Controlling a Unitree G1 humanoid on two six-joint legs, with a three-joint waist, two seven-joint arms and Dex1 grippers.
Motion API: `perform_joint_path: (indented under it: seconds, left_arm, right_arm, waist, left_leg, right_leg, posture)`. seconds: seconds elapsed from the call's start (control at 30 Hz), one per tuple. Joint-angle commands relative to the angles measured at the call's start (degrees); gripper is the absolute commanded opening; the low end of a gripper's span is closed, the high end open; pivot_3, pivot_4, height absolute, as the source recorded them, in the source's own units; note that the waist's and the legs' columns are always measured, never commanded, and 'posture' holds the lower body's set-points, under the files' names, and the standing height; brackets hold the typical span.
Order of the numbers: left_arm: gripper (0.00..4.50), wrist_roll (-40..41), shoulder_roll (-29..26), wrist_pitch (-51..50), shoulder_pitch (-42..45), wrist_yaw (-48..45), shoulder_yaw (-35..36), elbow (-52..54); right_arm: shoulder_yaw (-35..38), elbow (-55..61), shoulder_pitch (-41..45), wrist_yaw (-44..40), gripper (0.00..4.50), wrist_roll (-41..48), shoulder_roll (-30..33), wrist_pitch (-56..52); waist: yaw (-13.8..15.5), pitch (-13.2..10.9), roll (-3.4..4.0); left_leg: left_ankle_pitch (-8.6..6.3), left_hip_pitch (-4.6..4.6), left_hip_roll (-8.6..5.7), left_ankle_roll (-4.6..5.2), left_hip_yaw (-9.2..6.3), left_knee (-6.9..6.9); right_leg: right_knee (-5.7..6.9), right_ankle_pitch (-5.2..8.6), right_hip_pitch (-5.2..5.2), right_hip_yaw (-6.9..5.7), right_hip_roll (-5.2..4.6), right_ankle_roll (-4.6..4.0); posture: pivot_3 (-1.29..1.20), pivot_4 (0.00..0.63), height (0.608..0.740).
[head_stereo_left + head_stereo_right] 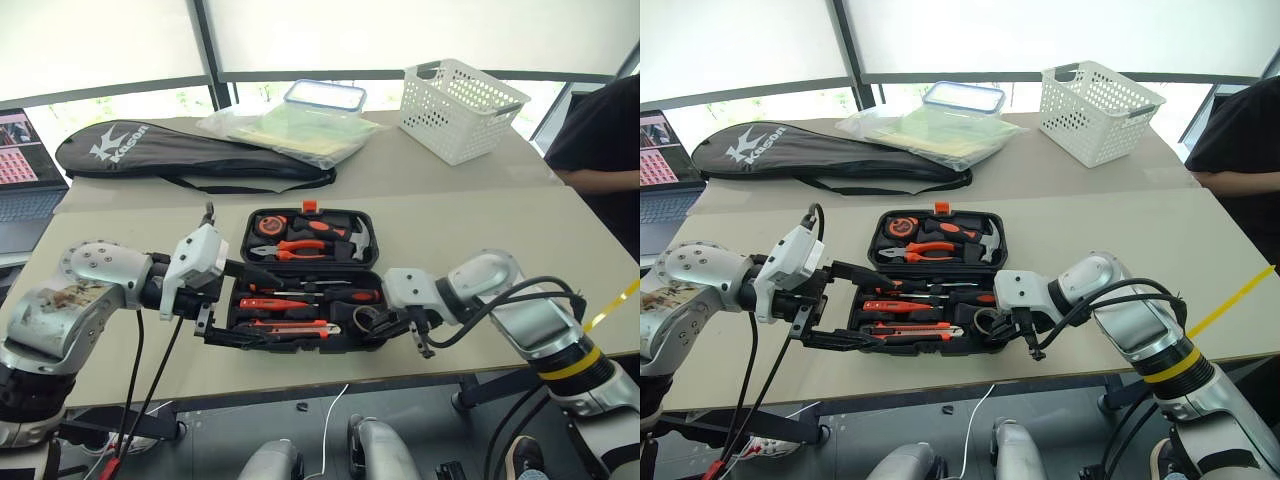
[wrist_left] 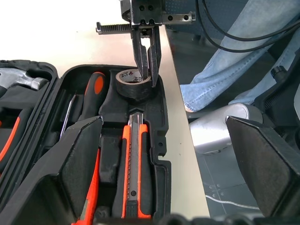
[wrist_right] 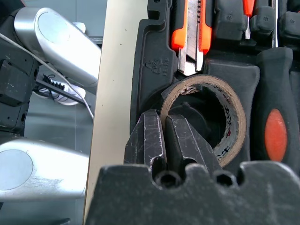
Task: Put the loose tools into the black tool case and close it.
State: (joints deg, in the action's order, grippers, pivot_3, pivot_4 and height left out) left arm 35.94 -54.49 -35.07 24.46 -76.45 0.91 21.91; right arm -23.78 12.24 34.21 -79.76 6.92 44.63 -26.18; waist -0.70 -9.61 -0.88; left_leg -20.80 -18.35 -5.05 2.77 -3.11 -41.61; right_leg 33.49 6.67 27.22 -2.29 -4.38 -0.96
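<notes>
My right hand point(image 3: 165, 140) pinches the tape roll's point(image 3: 220, 112) wall over its recess in the tool case point(image 1: 350, 345); my left hand point(image 2: 164, 154) waits wide open; next, release and withdraw.

Bright daylight floods in from the windows point(image 1: 300, 40) at twelve o'clock, blown out to white glare. The table point(image 1: 480, 230) is evenly lit with soft shadows. In the wrist views, the nearest fingers blur at six o'clock.
</notes>
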Motion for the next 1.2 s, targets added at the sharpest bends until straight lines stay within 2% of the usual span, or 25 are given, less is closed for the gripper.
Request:
perform_joint_path:
  seconds: [0.03, 0.07, 0.23, 0.37, 0.43, 0.53, 0.67, 0.73, 0.77, 0.83, 0.87, 1.07, 1.2]
  left_arm:
    - [4.5, 0.0, -0.2, 1.2, 1.3, 0.1, 0.3, 0.6]
    - [4.5, -0.1, -0.2, 1.2, 1.5, 0.1, 0.2, 0.5]
    - [4.5, -1.0, 0.1, 1.8, 1.6, 0.7, 0.0, -0.5]
    - [4.5, -4.1, 0.7, 1.7, -0.8, 6.2, 2.3, -4.5]
    - [4.5, -6.1, 1.3, 2.9, -2.8, 9.9, 4.6, -8.3]
    - [3.79, -8.9, 1.6, 6.1, -7.5, 13.6, 8.7, -14.1]
    - [2.3, -13.0, 0.9, 11.4, -12.6, 14.6, 9.7, -19.1]
    - [1.56, -15.1, 1.3, 13.5, -13.1, 15.2, 8.7, -21.2]
    - [1.12, -16.0, 1.7, 14.5, -13.0, 15.4, 8.0, -22.1]
    - [0.33, -18.0, 2.8, 16.6, -12.0, 15.6, 5.9, -23.9]
    - [0.1, -18.7, 3.7, 17.2, -11.2, 15.8, 4.8, -24.6]
    - [0.1, -21.2, 6.4, 17.9, -8.6, 14.7, -0.4, -25.3]
    - [0.1, -18.1, 9.2, 16.1, -8.3, 13.4, -1.6, -21.5]
  right_arm:
    - [0.0, 3.5, 0.2, -2.6, 1.69, 0.7, 2.3, 0.0]
    - [-0.1, 3.7, 0.2, -2.9, 2.14, 0.9, 2.7, 0.1]
    - [2.5, 4.1, 2.0, -2.3, 3.64, 3.2, 2.7, -2.2]
    - [11.6, 2.8, 4.6, 1.9, 3.64, 10.8, 1.7, -12.0]
    - [15.8, 1.6, 3.9, 4.1, 3.08, 13.3, 2.2, -15.8]
    - [20.0, -0.5, 0.1, 6.6, 2.23, 13.9, 4.1, -16.9]
    - [21.5, -5.0, -4.5, 11.2, 0.79, 11.3, 4.3, -12.9]
    - [20.8, -7.5, -5.8, 13.5, 0.16, 9.6, 3.1, -9.2]
    - [20.1, -8.6, -6.4, 14.1, 0.0, 8.8, 2.5, -7.0]
    - [18.5, -11.0, -7.0, 15.1, 0.0, 6.9, 1.1, -3.3]
    - [17.8, -12.1, -6.9, 15.4, 0.0, 6.2, 0.2, -1.8]
    - [14.1, -16.0, -5.0, 16.6, 0.0, 2.9, -4.4, 5.7]
    - [13.7, -14.0, -5.8, 14.0, 0.0, 4.8, -5.6, 7.4]
  waist:
    - [0.0, 0.0, 0.0]
    - [0.1, 0.0, 0.0]
    - [0.1, 0.0, 0.0]
    - [0.0, 0.0, 0.0]
    - [0.1, 0.0, 0.0]
    - [0.2, 0.0, -0.01]
    - [0.2, 0.0, 0.0]
    - [0.2, 0.0, 0.0]
    - [0.2, 0.0, 0.0]
    - [0.3, 0.0, 0.0]
    - [0.3, 0.0, 0.0]
    - [0.2, 0.0, 0.0]
    - [0.0, 0.0, 0.0]
  left_leg:
    - [0.0, 0.0, 0.0, 0.0, 0.0, 0.01]
    - [0.0, 0.0, 0.0, 0.0, -0.01, 0.01]
    - [0.0, -0.07, -0.02, 0.01, -0.03, 0.02]
    - [0.0, -0.06, -0.01, 0.01, -0.03, 0.01]
    - [0.0, -0.05, 0.03, 0.0, -0.05, 0.02]
    - [0.0, -0.01, 0.03, 0.01, -0.07, 0.21]
    - [0.01, -0.02, 0.01, 0.02, 0.01, 0.4]
    - [0.01, -0.03, -0.01, 0.02, 0.11, 0.41]
    - [0.01, -0.02, -0.01, 0.02, 0.14, 0.39]
    - [0.01, 0.0, -0.01, 0.01, 0.16, 0.37]
    - [0.01, 0.08, -0.01, 0.01, 0.16, 0.38]
    - [0.01, 0.12, 0.0, 0.01, 0.15, 0.37]
    - [0.01, 0.08, 0.0, 0.02, 0.15, 0.37]
  right_leg:
    - [0.0, 0.0, 0.0, 0.0, 0.0, 0.0]
    - [-0.02, 0.0, 0.0, 0.0, 0.0, 0.0]
    - [-0.2, -0.01, -0.01, -0.04, 0.0, 0.02]
    - [-0.18, -0.02, -0.01, -0.01, 0.0, 0.0]
    - [-0.18, -0.02, -0.01, 0.0, 0.01, -0.01]
    - [-0.26, -0.02, -0.01, -0.01, 0.03, -0.02]
    - [-0.3, -0.02, 0.05, -0.07, 0.03, -0.01]
    - [-0.33, -0.03, 0.1, -0.09, 0.01, 0.0]
    - [-0.32, -0.03, 0.09, -0.08, 0.0, 0.0]
    - [-0.3, -0.03, 0.08, -0.06, -0.01, 0.0]
    - [-0.28, -0.03, 0.0, -0.04, -0.03, 0.01]
    - [-0.24, -0.04, -0.04, 0.0, -0.02, 0.0]
    - [-0.28, -0.05, 0.03, -0.05, 0.0, 0.01]
  posture:
    - [0.0, 0.15, 0.74]
    - [0.0, 0.15, 0.74]
    - [0.0, 0.15, 0.74]
    - [0.0, 0.15, 0.74]
    - [0.0, 0.15, 0.74]
    - [0.0, 0.15, 0.74]
    - [0.0, 0.15, 0.74]
    - [0.0, 0.15, 0.74]
    - [0.0, 0.15, 0.74]
    - [0.0, 0.15, 0.74]
    - [0.0, 0.15, 0.74]
    - [0.0, 0.15, 0.74]
    - [0.0, 0.15, 0.74]
